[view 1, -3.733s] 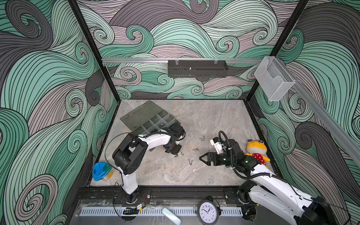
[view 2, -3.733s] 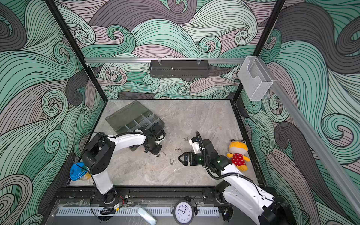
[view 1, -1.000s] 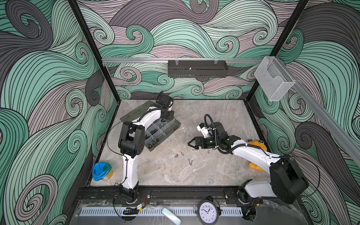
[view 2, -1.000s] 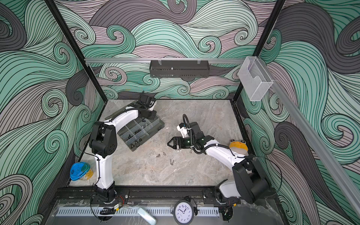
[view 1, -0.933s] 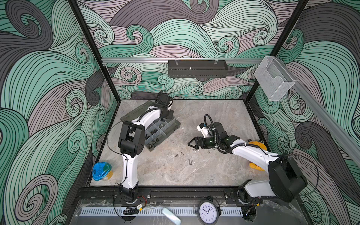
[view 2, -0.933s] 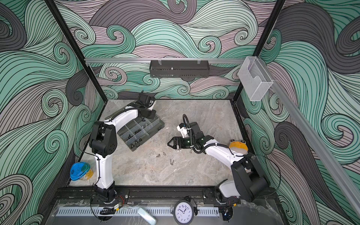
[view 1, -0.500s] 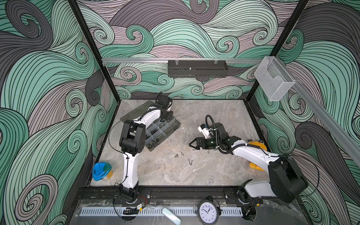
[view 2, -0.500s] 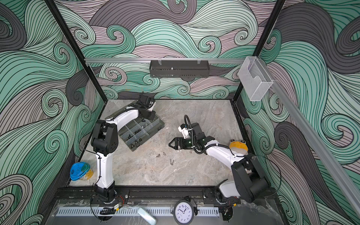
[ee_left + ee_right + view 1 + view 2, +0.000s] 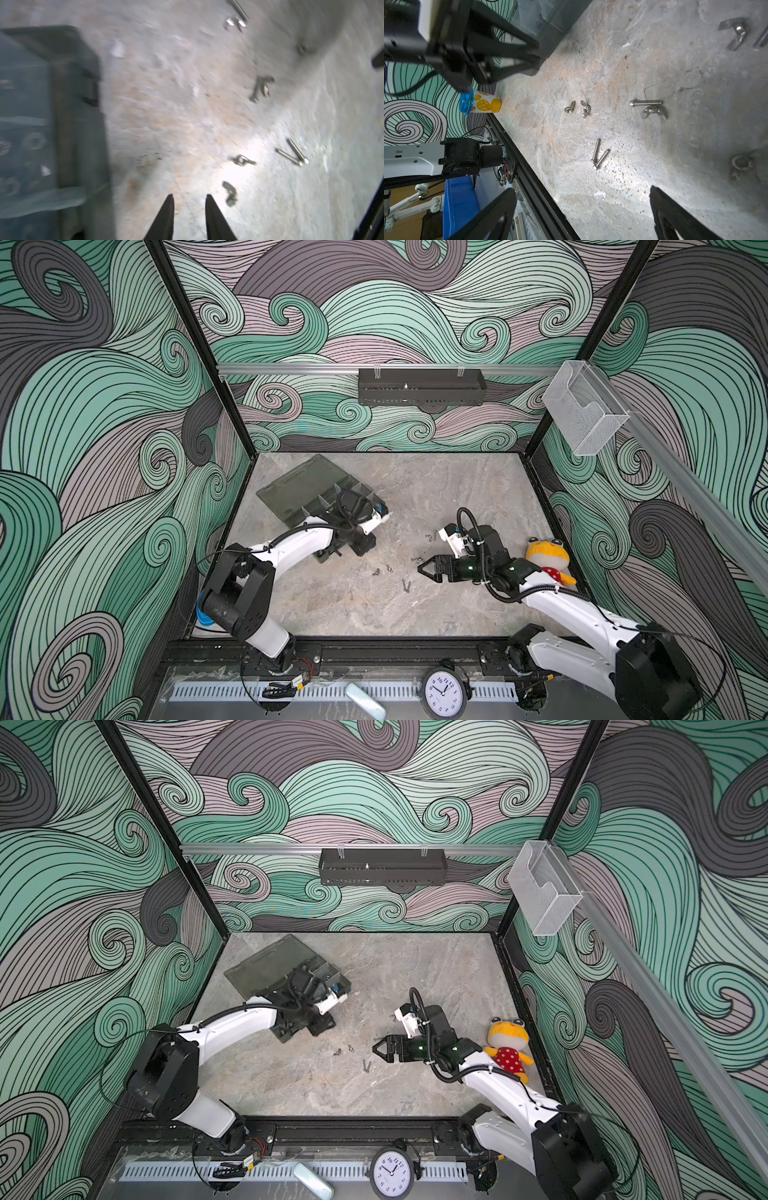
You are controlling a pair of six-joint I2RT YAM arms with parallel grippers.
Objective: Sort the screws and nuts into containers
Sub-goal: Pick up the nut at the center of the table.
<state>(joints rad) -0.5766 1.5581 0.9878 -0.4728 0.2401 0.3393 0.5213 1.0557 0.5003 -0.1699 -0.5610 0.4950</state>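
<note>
Carefully, the empty, wide-open right gripper [image 9: 426, 571] should straddle one silver screw [image 9: 406, 585] at its eight o'clock; the left gripper [image 9: 189, 196] is barely parted, empty.

The grey marbled table [image 9: 436, 497] carried a smoky organiser box [image 9: 299, 491] at its far left, with the lid laid open. Loose silver screws [image 9: 406, 585] and wing nuts [image 9: 389, 568] lay scattered across the middle, apart from the box. A yellow plush toy [image 9: 547, 558] sat by the right edge, and a blue-lidded tub [image 9: 479, 103] stood at the near left corner.
</note>
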